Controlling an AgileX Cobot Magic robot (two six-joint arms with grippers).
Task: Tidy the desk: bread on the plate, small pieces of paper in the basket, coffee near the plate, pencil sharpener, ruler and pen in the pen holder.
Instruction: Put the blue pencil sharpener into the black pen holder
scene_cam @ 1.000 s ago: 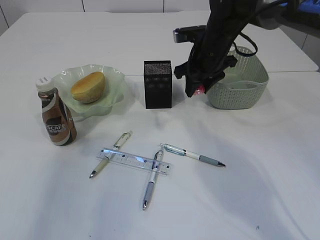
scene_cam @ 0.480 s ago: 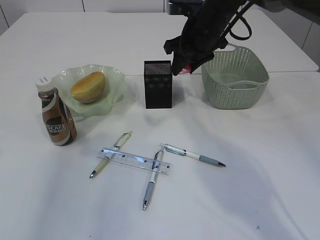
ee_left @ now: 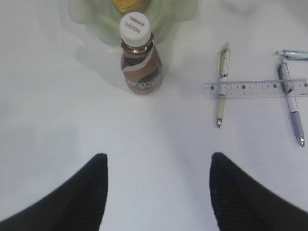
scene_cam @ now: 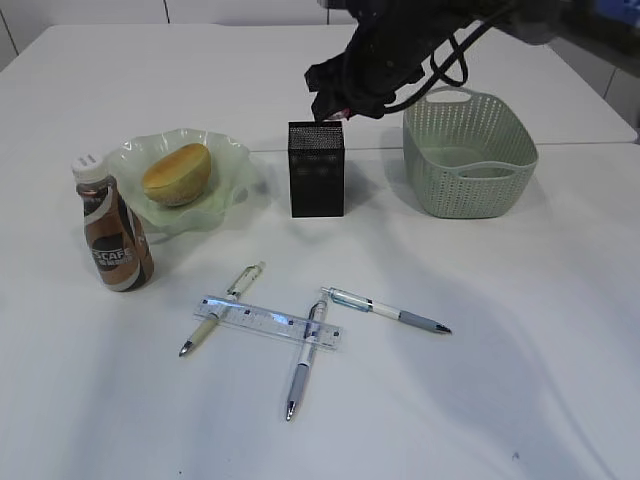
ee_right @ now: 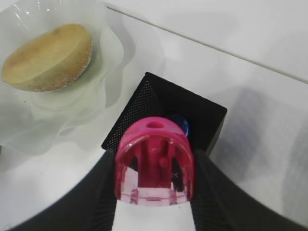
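My right gripper is shut on a pink pencil sharpener, hanging just above the open top of the black mesh pen holder. The bread lies on the green glass plate. Just left of the plate stands the coffee. The clear ruler lies across two pens. My left gripper is open over bare desk, short of the coffee. The small pieces of paper do not show.
The sage-green basket stands right of the pen holder. A third pen lies right of the ruler. Something blue shows inside the pen holder. The desk has bare room at front right.
My right arm has swung left and up, from beside the basket to above the pen holder, carrying the pink sharpener. Nothing else has moved.
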